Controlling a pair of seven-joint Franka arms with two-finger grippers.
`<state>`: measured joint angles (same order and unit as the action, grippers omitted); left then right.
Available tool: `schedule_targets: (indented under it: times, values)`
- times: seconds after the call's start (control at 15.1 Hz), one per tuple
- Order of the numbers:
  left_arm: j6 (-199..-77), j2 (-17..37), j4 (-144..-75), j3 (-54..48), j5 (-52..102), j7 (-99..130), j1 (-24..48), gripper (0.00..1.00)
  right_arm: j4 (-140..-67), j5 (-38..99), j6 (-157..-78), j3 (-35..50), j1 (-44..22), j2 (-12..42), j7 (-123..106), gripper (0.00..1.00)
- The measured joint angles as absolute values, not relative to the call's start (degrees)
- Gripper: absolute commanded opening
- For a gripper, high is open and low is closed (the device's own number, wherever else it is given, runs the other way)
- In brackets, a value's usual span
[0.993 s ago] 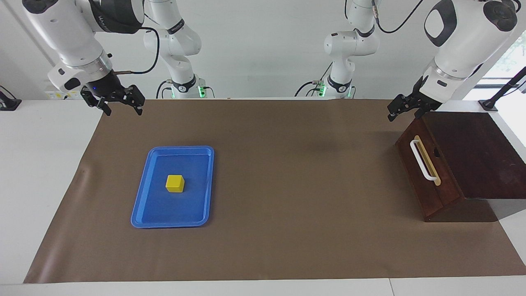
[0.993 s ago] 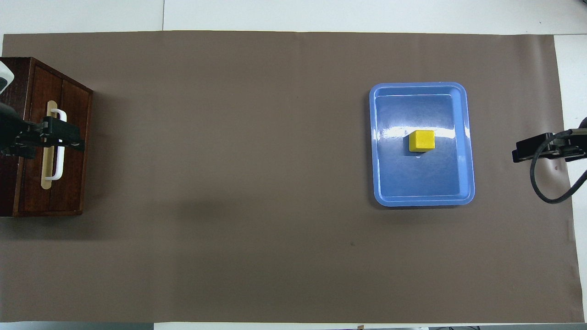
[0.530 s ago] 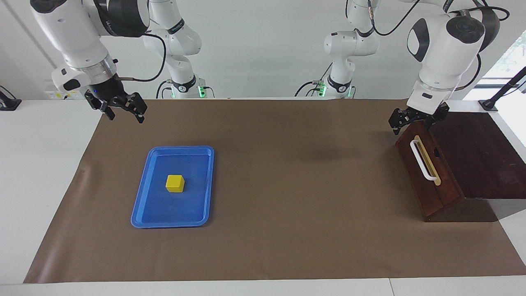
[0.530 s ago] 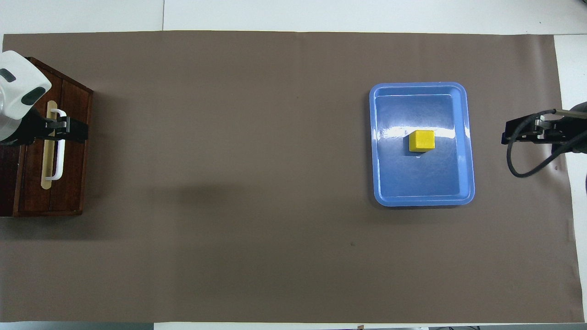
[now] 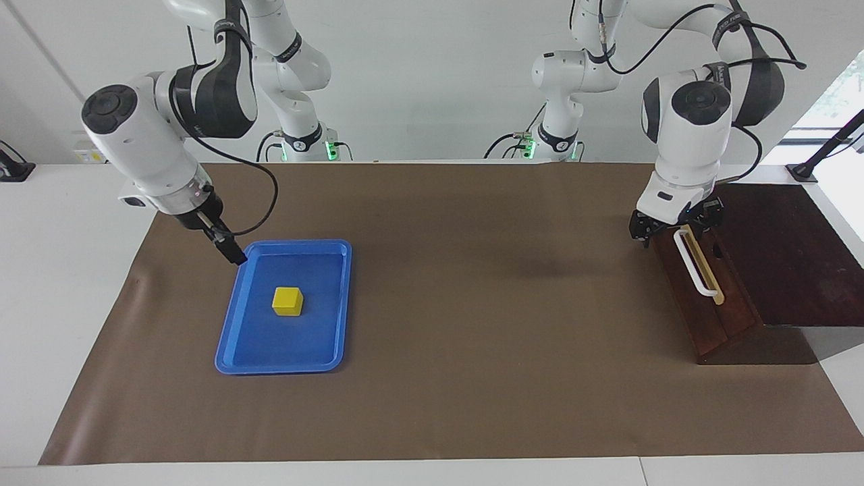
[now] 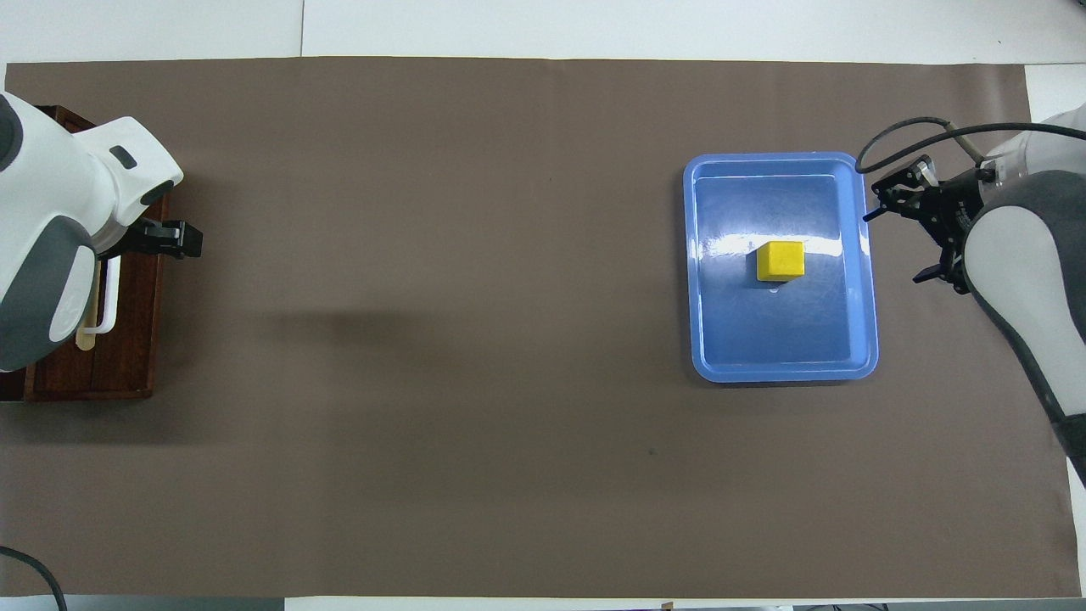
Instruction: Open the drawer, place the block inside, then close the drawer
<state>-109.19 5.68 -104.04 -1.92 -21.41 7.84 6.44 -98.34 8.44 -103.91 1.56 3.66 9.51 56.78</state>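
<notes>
The opening step is in hand and not yet done: the drawer, at the left arm's end of the table, sits shut in its dark wooden cabinet. The left tool hangs at the upper end of the white handle, its fingers spread wide and gripping nothing that I can see; whether they touch the bar I cannot tell. Next, I judge, the fingers must straddle the bar, close on it, and pull straight out along the drawer's travel.

The yellow block lies in the middle of a blue tray toward the right arm's end. The right tool is over the tray's corner nearest the robots, well short of the block; its fingers are parted wide, and it carries nothing.

A brown mat covers most of the white table. The wall by the robots is plain white, with a bright window at the left arm's end.
</notes>
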Motion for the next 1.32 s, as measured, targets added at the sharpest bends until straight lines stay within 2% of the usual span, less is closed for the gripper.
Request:
schedule_targets:
  times: [0.33,0.93,1.32]
  values:
    - [-112.94,7.97,-105.15,-1.55,-25.45,8.18,6.28,1.00,-97.57,20.25,-106.38,0.51,4.99,12.83,67.91,0.94]
    - [-121.68,8.09,-110.27,-1.33,-27.73,8.39,2.17,1.00,-98.84,30.69,-107.06,0.36,8.43,22.66,64.36,0.95]
    - [-124.46,8.22,-112.71,-1.34,-27.82,8.40,1.85,1.00,-103.43,36.90,-108.96,0.21,9.73,23.33,59.03,0.95]
